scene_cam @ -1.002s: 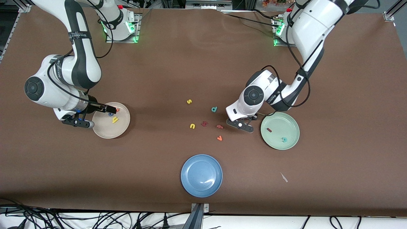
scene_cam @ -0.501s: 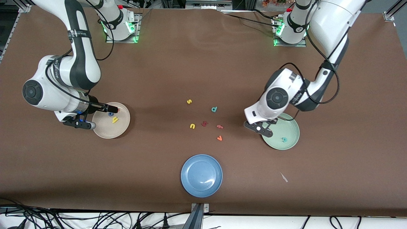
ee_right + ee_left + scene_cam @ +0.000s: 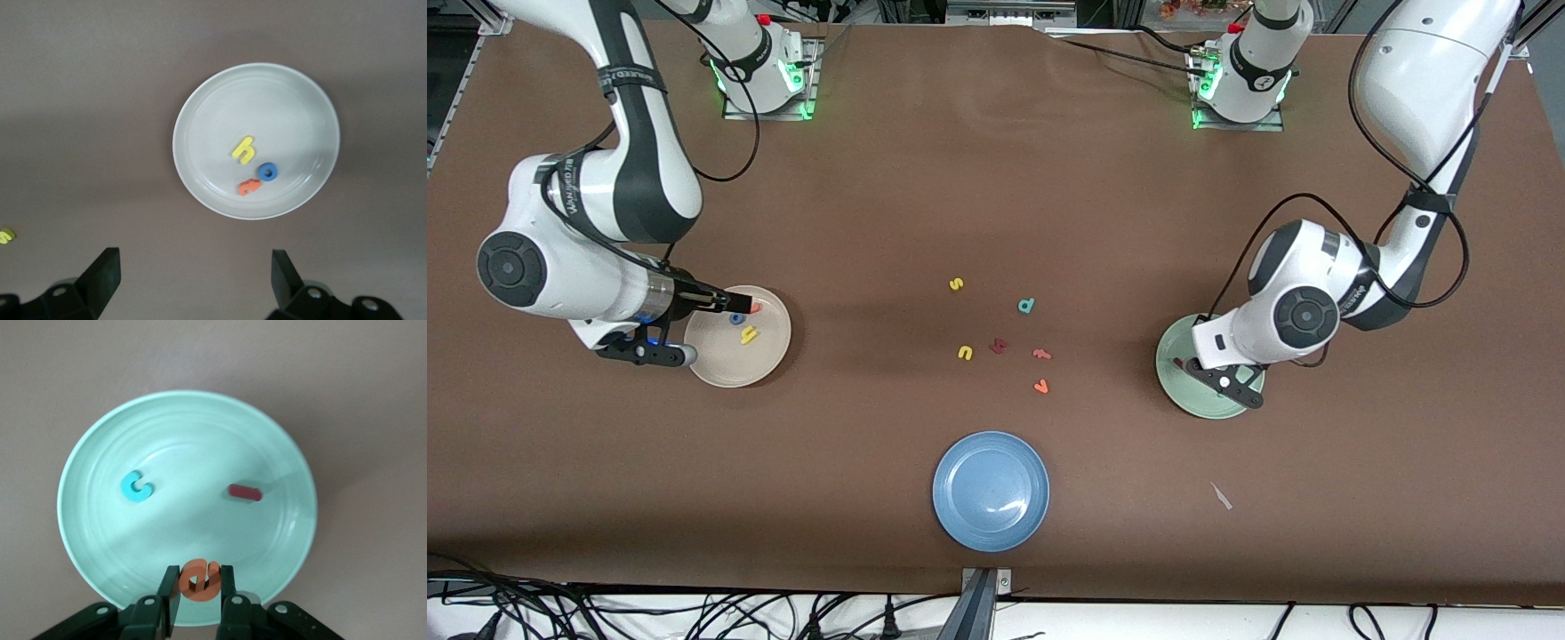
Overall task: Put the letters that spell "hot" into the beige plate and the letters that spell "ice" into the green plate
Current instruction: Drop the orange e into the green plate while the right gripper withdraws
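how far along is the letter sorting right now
Nearly finished. Done: the yellow h, blue o and orange t lie in the beige plate, with the open right gripper above it. The teal c and red i lie in the green plate. In hand: the left gripper holds the orange e over that plate. Left: dropping it.

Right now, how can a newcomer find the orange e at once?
Look at the green plate toward the left arm's end of the table. Over it hangs the left gripper, jaws shut on the orange e. The teal c and red i lie flat in the plate.
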`<state>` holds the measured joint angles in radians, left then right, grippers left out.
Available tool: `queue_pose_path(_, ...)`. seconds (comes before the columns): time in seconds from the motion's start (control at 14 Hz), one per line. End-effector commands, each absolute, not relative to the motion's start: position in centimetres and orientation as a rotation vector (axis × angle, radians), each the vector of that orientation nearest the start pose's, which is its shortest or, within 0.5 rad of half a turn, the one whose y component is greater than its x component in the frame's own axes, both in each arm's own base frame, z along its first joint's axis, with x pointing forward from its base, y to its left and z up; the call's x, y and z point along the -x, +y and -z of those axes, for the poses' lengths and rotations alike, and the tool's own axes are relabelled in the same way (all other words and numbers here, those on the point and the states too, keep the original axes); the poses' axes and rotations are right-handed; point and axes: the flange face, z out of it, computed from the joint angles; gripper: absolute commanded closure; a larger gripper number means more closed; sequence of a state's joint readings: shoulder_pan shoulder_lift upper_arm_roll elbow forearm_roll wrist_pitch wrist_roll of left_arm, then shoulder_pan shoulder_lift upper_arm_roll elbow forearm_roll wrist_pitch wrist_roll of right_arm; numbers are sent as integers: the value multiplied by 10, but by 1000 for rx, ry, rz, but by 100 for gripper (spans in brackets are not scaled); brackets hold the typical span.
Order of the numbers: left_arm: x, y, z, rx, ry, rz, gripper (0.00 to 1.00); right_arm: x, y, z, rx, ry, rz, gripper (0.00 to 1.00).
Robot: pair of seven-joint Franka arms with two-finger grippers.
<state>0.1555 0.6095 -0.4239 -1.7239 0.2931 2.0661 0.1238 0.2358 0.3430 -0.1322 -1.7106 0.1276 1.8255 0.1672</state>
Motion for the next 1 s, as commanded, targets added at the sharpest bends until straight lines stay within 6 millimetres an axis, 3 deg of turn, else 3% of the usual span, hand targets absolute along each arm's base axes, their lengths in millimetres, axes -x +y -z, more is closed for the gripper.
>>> queue_pose_path(0.0, -637, -128, -231, 3026, 812, -284, 94, -608, 72, -428, 3092, 137, -273, 0)
queue_pose_path(0.43, -638, -116, -220, 3047, 779, -307, 93, -563, 56, -525, 3152, 105, -201, 0)
queue_pose_path(0.64, -636, -122, -210, 3053, 776, -327, 84, -545, 39, -553, 3166, 85, -239, 0)
queue_pose_path(0.72, -636, -121, -210, 3052, 776, -327, 74, -539, 38, -562, 3164, 78, -232, 0)
queue_pose_path(0.79, -636, -122, -210, 3053, 776, -327, 24, -535, 31, -567, 3159, 95, -242, 0)
queue_pose_path(0.86, -637, -119, -214, 3051, 784, -318, 0, -532, 16, -570, 3151, 139, -257, 0)
queue_pose_path(0.93, -639, -119, -221, 3054, 763, -301, 0, -527, 13, -577, 3149, 147, -250, 0)
